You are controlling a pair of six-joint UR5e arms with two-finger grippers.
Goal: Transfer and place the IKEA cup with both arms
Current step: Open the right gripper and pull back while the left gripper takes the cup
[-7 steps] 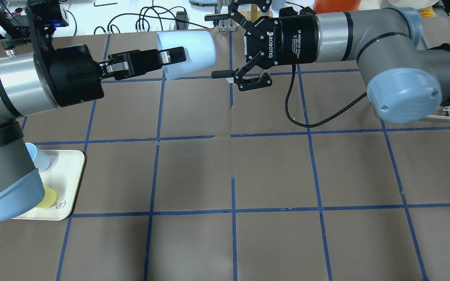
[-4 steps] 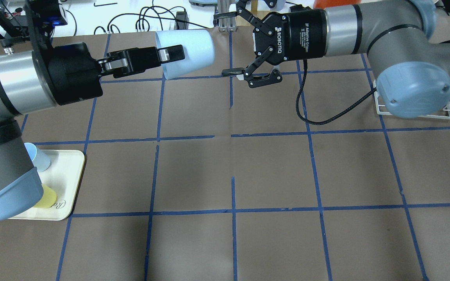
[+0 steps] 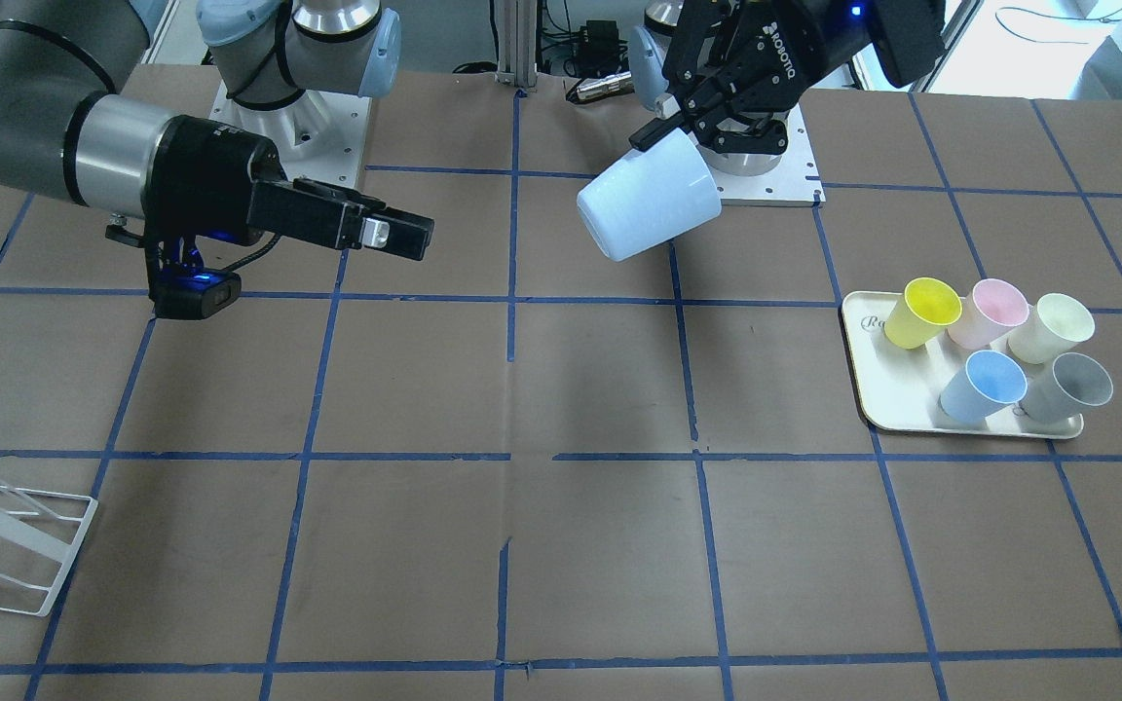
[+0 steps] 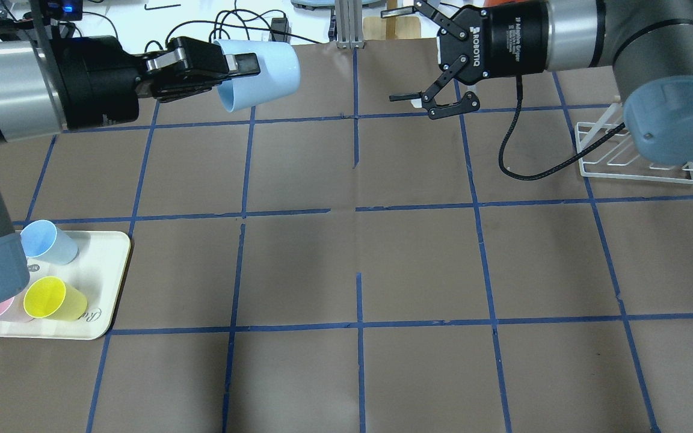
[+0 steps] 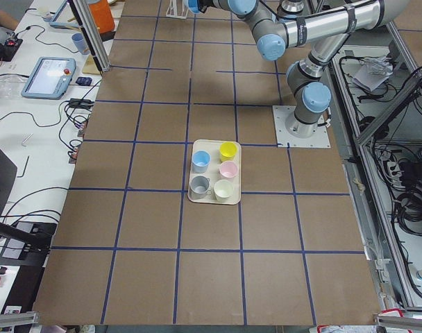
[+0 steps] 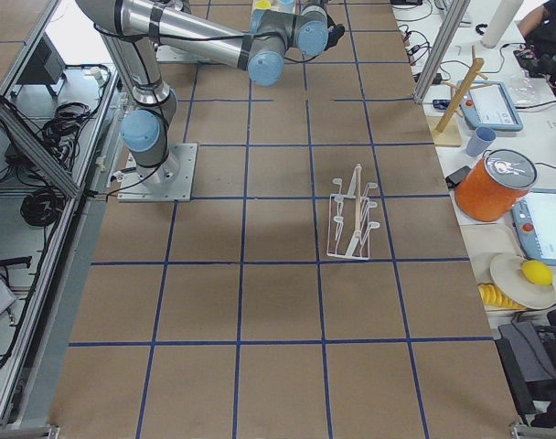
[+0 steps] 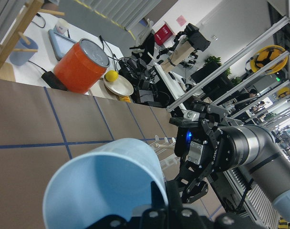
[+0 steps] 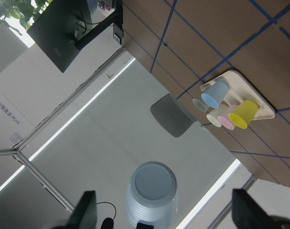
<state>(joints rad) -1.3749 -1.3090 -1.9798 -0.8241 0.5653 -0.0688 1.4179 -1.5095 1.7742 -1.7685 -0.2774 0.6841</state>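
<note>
The IKEA cup [image 4: 262, 75] is a pale sky-blue tumbler held on its side in the air over the table's far part. My left gripper [image 4: 239, 65] is shut on its rim, one finger inside and one outside. In the front view the cup [image 3: 649, 209] hangs tilted under the left gripper [image 3: 663, 136]. My right gripper [image 4: 396, 54] is open and empty, to the right of the cup and well apart from it, jaws facing it. In the right wrist view the cup's base [image 8: 152, 191] shows between the spread fingers [image 8: 85, 212]. In the left wrist view the cup [image 7: 102, 183] fills the foreground.
A cream tray [image 4: 109, 282] at the near left holds a second blue cup [image 4: 46, 240], a yellow cup [image 4: 52, 297] and, in the front view, pink [image 3: 990, 312], cream [image 3: 1053, 326] and grey [image 3: 1067, 385] cups. A white wire rack [image 4: 635, 162] stands at the right.
The left gripper has drawn back to the left and farther away with the cup. The right gripper has pulled back to the right, still open. The gap between them has widened.
</note>
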